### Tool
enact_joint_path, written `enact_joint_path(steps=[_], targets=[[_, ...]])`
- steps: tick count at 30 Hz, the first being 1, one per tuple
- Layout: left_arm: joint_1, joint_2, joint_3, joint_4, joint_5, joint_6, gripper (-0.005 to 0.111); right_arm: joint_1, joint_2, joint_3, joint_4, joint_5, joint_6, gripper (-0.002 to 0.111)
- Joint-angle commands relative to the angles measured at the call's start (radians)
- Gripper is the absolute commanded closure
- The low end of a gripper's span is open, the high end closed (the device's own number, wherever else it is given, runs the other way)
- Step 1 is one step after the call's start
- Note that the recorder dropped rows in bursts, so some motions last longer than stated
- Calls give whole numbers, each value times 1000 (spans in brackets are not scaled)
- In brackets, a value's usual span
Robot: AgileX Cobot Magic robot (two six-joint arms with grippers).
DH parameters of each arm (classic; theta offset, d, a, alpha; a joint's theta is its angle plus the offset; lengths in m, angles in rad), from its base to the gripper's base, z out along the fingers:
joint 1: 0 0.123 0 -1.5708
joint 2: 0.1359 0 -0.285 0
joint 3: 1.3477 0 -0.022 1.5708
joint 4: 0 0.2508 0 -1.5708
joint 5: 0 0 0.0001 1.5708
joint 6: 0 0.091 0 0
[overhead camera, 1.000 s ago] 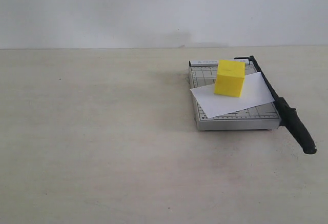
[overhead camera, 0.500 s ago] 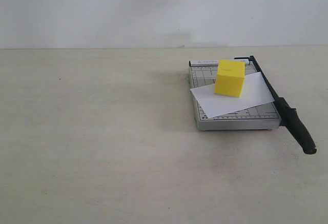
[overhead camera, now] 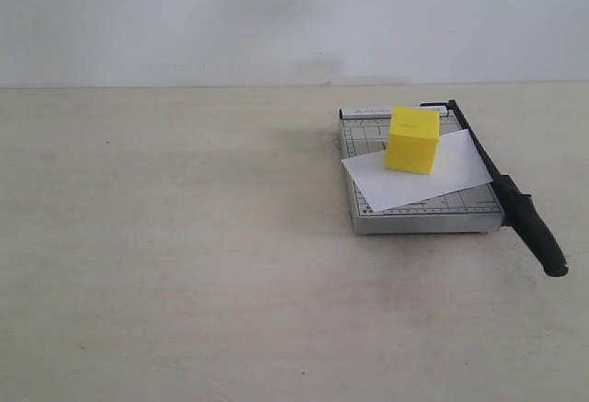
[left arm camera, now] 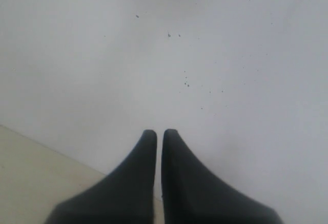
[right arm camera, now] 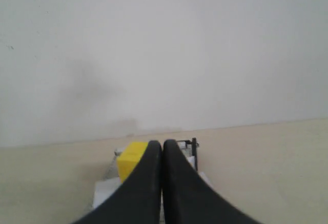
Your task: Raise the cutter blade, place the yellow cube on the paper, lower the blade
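The yellow cube sits on the white paper, which lies skewed across the grey trimmer at the right of the exterior view. The black cutter blade lies down flat along the trimmer's right edge, its thick handle jutting toward the front. Neither arm shows in the exterior view. My right gripper is shut and empty, held well back from the trimmer, with the yellow cube and the blade's hinge peeking from behind its fingers. My left gripper is shut and empty, facing a pale wall.
The beige table stretches left and in front of the trimmer. A white wall stands behind it.
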Motion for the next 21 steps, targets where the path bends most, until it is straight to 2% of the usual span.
enact_joint_path(steps=[1, 5, 7, 12, 21], targets=[[3, -4, 4, -5, -4, 7, 102, -4, -8, 33, -294, -13, 182, 108], [3, -4, 4, -5, -4, 7, 102, -4, -8, 74, -675, -25, 625, 108], [3, -4, 4, -5, -4, 7, 102, -3, -8, 76, -773, -60, 750, 108], [3, -4, 4, -5, -4, 7, 102, -3, -8, 76, -858, -2, 779, 108], [3, -4, 4, -5, -4, 7, 102, -3, -8, 76, -865, 0, 781, 108]])
